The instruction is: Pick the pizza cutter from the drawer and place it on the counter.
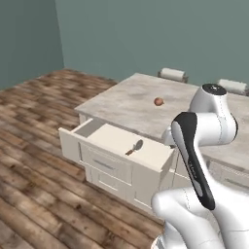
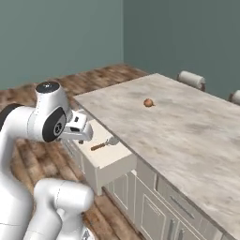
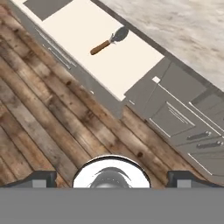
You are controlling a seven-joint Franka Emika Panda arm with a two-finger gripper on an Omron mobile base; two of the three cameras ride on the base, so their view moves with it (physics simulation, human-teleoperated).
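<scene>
Drawer (image 1: 114,146) (open) holds pizza cutter (image 1: 134,147).

Even, bright rendered light; soft shadow under the tabletop (image 2: 187,126) edge; all views slightly soft, no glare.

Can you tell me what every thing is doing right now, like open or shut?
drawer: pulled open
pizza cutter: lying flat in the drawer, not held
gripper: open, empty, up above the floor
brown ball: sitting on the counter
lower cabinet drawers: shut
</scene>
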